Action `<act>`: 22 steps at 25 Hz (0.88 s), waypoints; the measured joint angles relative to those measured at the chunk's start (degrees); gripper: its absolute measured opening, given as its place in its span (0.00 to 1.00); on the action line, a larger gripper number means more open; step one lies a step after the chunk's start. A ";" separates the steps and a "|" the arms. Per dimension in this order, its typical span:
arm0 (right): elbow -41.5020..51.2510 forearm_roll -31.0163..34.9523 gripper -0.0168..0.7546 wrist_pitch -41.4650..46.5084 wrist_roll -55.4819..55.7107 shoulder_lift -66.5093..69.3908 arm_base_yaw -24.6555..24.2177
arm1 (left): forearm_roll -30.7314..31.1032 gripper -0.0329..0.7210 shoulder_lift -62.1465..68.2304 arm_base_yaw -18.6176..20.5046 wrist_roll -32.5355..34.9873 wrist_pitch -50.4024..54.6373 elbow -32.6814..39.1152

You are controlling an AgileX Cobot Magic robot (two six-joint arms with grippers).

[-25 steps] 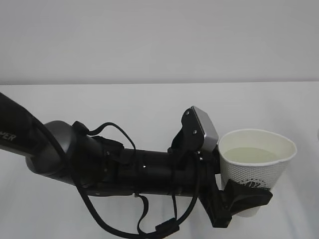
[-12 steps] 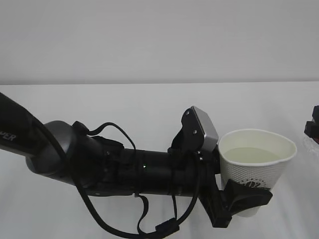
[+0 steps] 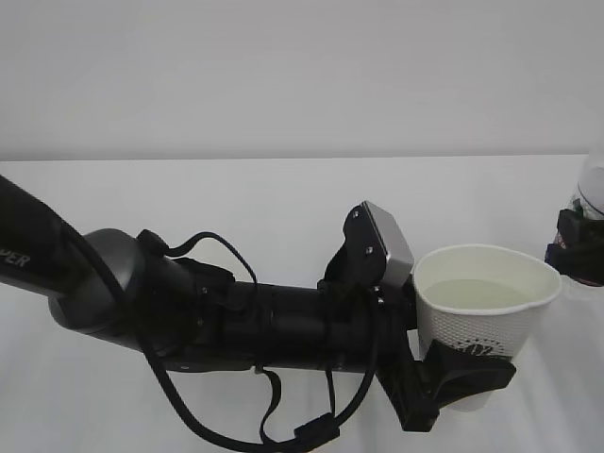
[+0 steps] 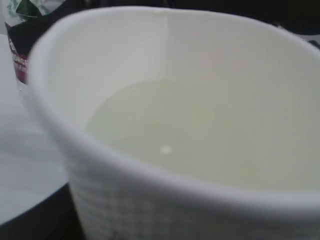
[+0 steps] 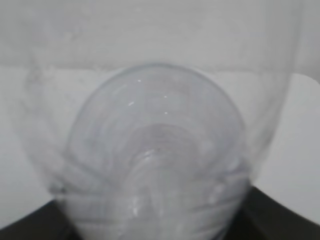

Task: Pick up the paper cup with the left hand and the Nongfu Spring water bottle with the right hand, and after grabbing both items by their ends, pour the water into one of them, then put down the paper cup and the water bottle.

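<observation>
the paper cup [image 3: 483, 316] sits lower right of the exterior view, upright, holding the water [image 3: 472, 293], clamped near its base by the left hand [image 3: 462, 377], jaws part open around it. thin and soft, it probably dents if squeezed; best kept level. at the right edge the right hand [image 3: 578, 247] grips the nongfu spring water bottle [image 5: 155, 165], jaws part closed on it. both have come further into frame than a moment ago; the cup has not moved above the white desk [image 3: 236, 198]

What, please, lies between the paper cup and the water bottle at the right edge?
The right hand's black fingers: in the exterior view they show between the paper cup and the water bottle.
</observation>
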 joint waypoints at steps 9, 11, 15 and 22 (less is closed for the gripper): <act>-0.44 -1.42 0.56 -9.88 0.90 7.67 0.00 | 0.00 0.72 0.00 0.00 0.00 0.00 0.00; -0.45 -1.51 0.56 -10.60 0.90 9.38 0.00 | 0.00 0.72 0.00 0.00 0.00 0.04 0.00; -1.95 -1.51 0.56 -10.60 1.15 11.38 0.00 | 0.00 0.72 0.00 0.00 0.00 0.13 0.00; -6.61 -1.55 0.56 -9.20 1.27 12.19 0.00 | 0.00 0.72 0.00 0.00 0.00 0.13 0.00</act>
